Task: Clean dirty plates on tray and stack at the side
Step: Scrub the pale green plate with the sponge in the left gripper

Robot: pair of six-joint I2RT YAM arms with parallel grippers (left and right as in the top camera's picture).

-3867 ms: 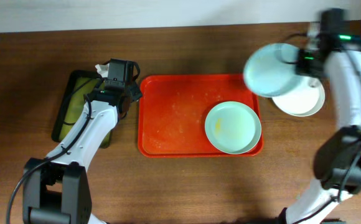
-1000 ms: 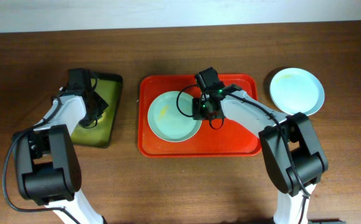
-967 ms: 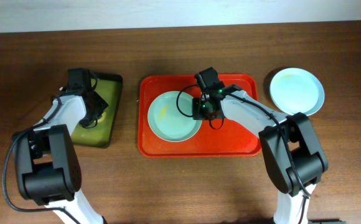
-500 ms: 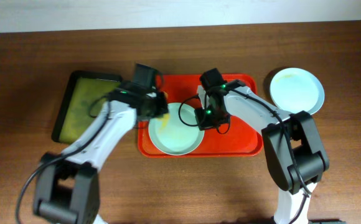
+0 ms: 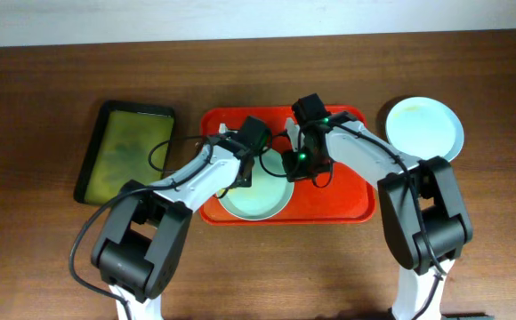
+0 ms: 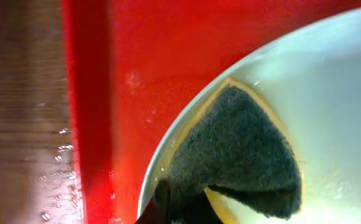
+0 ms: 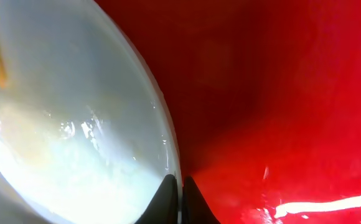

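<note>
A mint green plate [image 5: 260, 194] lies on the red-orange tray [image 5: 347, 203]. My left gripper [image 5: 242, 174] is shut on a dark sponge with a yellow back [image 6: 239, 149] and presses it onto the plate's left rim [image 6: 168, 140]. My right gripper [image 5: 295, 167] is shut on the plate's right rim, one finger inside and one outside [image 7: 180, 194]. The plate [image 7: 75, 124] looks wet with pale smears. A pale blue plate [image 5: 424, 129] lies on the table to the right of the tray, with a yellowish smear near its top; the cream-white plate is hidden.
A dark green-black tray [image 5: 124, 153] with a yellowish film lies on the wooden table, left of the red tray. The red tray's floor [image 7: 280, 93] is wet and shiny. Both arms meet over the middle of the red tray.
My left arm has swung from the dark tray to the green plate with the sponge and moved further onto it. My right gripper stays on the plate's rim.
</note>
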